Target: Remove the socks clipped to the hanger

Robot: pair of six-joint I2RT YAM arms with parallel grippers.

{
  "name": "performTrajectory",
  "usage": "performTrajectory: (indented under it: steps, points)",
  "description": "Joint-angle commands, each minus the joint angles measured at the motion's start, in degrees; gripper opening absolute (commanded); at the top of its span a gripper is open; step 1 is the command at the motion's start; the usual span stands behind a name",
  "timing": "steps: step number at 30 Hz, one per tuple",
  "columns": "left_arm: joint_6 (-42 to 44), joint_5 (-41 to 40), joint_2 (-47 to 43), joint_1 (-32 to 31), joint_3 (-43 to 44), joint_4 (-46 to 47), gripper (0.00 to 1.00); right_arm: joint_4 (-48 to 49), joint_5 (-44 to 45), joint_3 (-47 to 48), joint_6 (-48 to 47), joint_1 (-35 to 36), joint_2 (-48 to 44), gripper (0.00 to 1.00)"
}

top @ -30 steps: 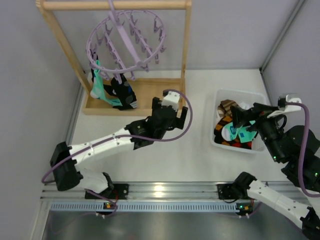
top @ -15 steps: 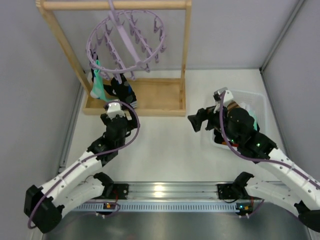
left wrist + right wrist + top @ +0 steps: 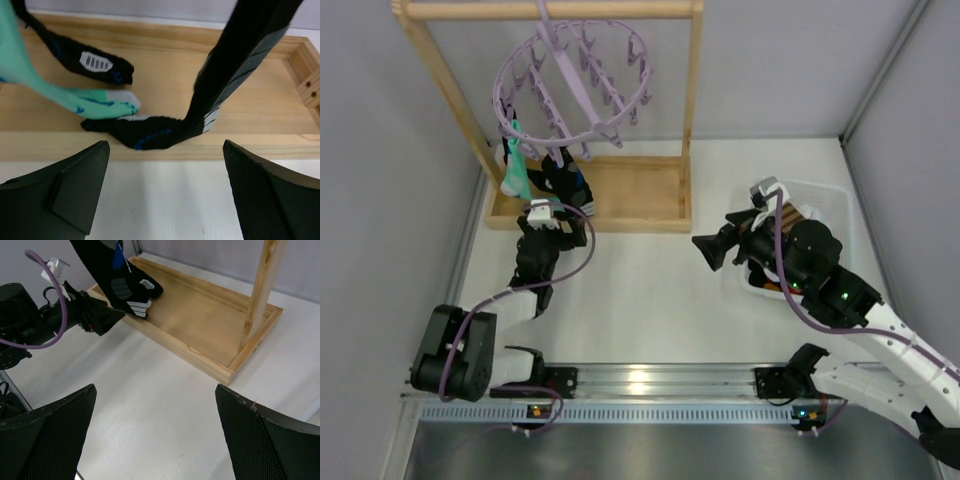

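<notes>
One table point(image 3: 650, 310), one wooden rack point(image 3: 695, 100), two arms, one hanger point(image 3: 570, 85), one bin point(image 3: 825, 195). Three socks hang from the hanger, one teal and two black. The arm hides how many lie in the bin.

The table is walled on the left, back and right. The rack stands at the back left, with its tray base point(image 3: 640, 195) close to the left wall. The middle of the table, between tray, bin and arm bases, is bare. The bin sits by the right wall, and the right arm covers most of it.

The hanger hangs by its hook from the rack's top bar, above the left half of the tray. All three socks are clipped on its left side, and the other pegs show nothing.

The teal sock point(image 3: 60, 95) slants down, its toe on the tray floor. One black sock point(image 3: 85, 62) lies behind it. The other black sock point(image 3: 235, 60) drops from the upper right, its foot flat on the tray near the front lip. The right half of the tray holds no sock.

A strip of brown striped sock point(image 3: 788, 214) shows in the bin, with a bit of orange-red beside it.

The left gripper point(image 3: 165, 165) is just short of the tray's front lip, with jaws wide and empty. The right gripper point(image 3: 155, 405) is over the bare table between tray and bin, facing the tray, also wide and empty.
</notes>
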Motion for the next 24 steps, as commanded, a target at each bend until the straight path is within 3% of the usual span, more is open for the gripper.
performTrajectory:
  steps: [1,8,11,13,18,24]
  points:
    - [4.4,9.0,3.6,0.7,3.5,15.4,0.98,3.5,-3.0,-0.5,-1.4,-0.4,-1.1,0.98]
    - [7.4,11.6,10.1,0.7,8.7,17.4,0.98,4.6,-4.9,-0.9,-1.6,-0.4,-1.0,0.97]
    - [6.6,12.8,11.6,0.7,9.4,17.4,0.69,4.4,-4.9,-0.6,-1.8,-0.4,-0.2,0.97]
    - [4.0,11.5,11.6,0.5,9.1,17.4,0.14,4.5,-4.6,-0.6,-1.6,-0.4,0.0,0.97]
    - [1.8,3.5,7.1,-1.8,5.9,17.3,0.01,5.7,-4.2,-0.8,-0.6,-0.4,0.1,0.96]
    - [7.1,-13.9,1.4,-17.2,9.8,5.2,0.00,6.3,-2.4,-0.7,1.6,-0.4,0.1,0.95]
